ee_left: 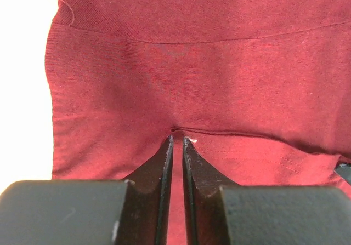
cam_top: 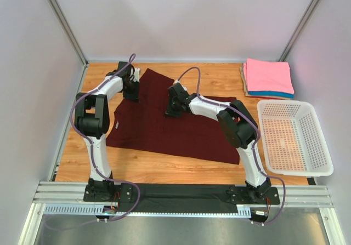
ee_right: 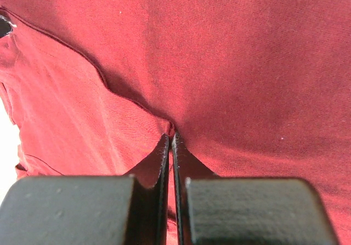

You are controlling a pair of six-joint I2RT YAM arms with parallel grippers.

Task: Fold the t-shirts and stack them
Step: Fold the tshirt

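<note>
- Left tool [ee_left: 178,140]: jaws narrow, pinching a fold of the maroon t-shirt [ee_left: 192,75] at its tips.
- Right tool [ee_right: 170,135]: jaws pressed together on a crease of it.
- It lies on the bench [cam_top: 164,165] beneath both tools; folded t-shirts [cam_top: 267,76] sit well right of the right tool.

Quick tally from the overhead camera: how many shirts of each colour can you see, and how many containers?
maroon t-shirt: 1, spread out
pink t-shirt: 1, folded, on top
blue t-shirt: 1, folded, under the pink
tan t-shirt: 1, folded, at the bottom
white basket: 1
Total: 5 (4 shirts, 1 basket); any hidden layers cannot be counted.
</note>
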